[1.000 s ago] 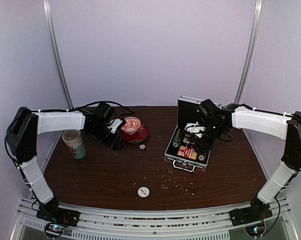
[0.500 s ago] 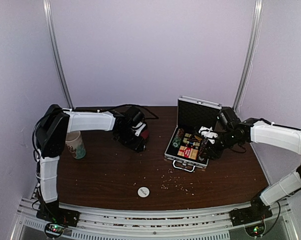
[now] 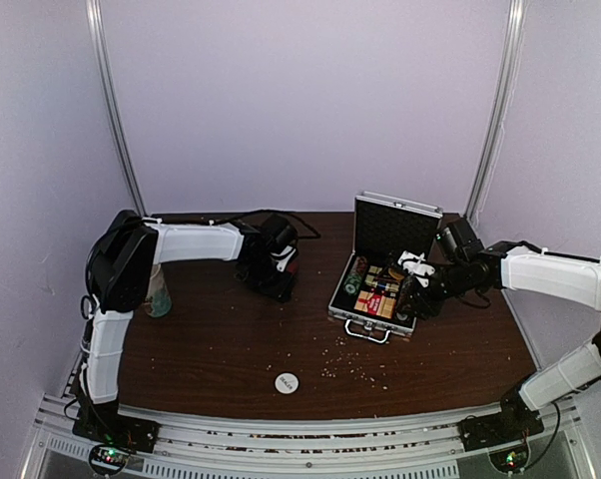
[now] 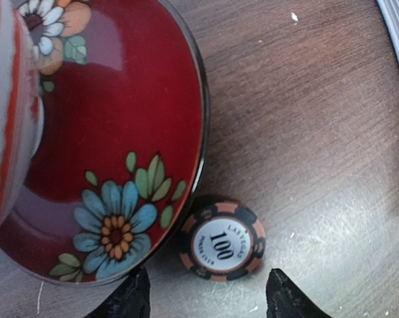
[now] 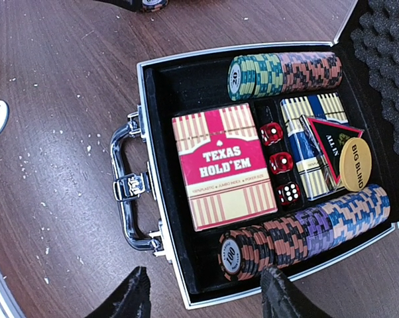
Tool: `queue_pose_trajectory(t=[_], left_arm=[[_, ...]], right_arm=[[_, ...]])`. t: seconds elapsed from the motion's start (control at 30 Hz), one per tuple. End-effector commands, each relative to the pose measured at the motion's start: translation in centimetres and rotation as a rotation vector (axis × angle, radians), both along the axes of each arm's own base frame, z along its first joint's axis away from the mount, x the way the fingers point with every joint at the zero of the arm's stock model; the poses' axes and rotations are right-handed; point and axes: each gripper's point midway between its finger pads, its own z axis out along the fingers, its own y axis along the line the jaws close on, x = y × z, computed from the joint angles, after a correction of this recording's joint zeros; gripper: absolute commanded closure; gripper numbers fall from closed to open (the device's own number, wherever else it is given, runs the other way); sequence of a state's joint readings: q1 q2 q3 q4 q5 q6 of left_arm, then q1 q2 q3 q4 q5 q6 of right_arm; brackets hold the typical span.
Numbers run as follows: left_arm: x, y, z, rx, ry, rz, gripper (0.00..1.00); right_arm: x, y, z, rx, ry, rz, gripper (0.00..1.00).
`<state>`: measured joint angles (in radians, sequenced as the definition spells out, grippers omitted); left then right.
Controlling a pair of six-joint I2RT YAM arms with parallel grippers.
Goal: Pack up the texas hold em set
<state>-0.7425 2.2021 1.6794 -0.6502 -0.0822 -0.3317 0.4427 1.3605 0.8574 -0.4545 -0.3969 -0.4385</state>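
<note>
Toward three o'clock on the brown counter, the silver briefcase is lying open. Its lid is standing upright on the twelve o'clock side and its handle is pointing toward six.

Seen from the right wrist, the red-yellow Texas Hold'em card box is lying flat in the black lining. The green and orange chip row is running along at twelve o'clock of the box, and the orange and purple chip row at five o'clock. Three tiny red dice are sitting in a narrow slot at three o'clock of the box. Past them a blue-yellow deck is lying with a yellow Big Blind disc on top.

The right pincer is hanging just above the case, on the side with the orange and purple chips. Its fingers are standing apart with nothing between them.

The white dealer disc is lying alone toward six o'clock on the counter, well apart from the case. Pale crumbs are lying scattered between the two.

Toward ten o'clock, the left pincer is pointing down beside the red flowered saucer, which is carrying the red-white bowl. A loose poker chip, black and orange and marked 100, is lying flat on the counter right at the saucer's rim, at five o'clock of it in the wrist view. The pincer's fingers are spread open. The chip is lying just ahead of the two tips, in line with the gap and touching neither.

The patterned paper cup is standing at nine o'clock, partly hidden behind the left arm.
</note>
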Motion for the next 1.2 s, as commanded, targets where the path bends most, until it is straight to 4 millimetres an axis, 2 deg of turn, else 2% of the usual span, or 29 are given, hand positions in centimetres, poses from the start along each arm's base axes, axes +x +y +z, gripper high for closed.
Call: queue_pose_trajectory(t=[0.0,0.43,0.73,0.97,1.07,1.17], left_arm=[[1.1,-0.7,-0.4,-0.003,-0.023,0.016,0.40],[0.7,-1.9,-1.6,-0.024,0.008,-0.040,0.50],[0.7,-2.8,-2.3,-0.036,0.011,-0.070,0.51],[0.3,-2.8,-3.0,-0.032,0.027,-0.086,0.59],[0.2,-2.9,-3.1,-0.033,0.029,-0.095,0.64],[0.0,-3.4,-1.9,-0.045,0.012,-0.110,0.67]], right_arm=[[0.1,0.1,0.3,0.018,-0.014,0.002,0.42],[0.2,0.1,-0.3,0.008,0.005,0.002,0.42],[0.1,0.1,-0.6,0.005,0.017,0.003,0.42],[0.1,0.1,-0.8,0.002,0.024,0.007,0.42],[0.1,0.2,-0.9,0.002,0.026,0.007,0.42],[0.2,0.1,-0.7,0.003,0.020,0.002,0.42]])
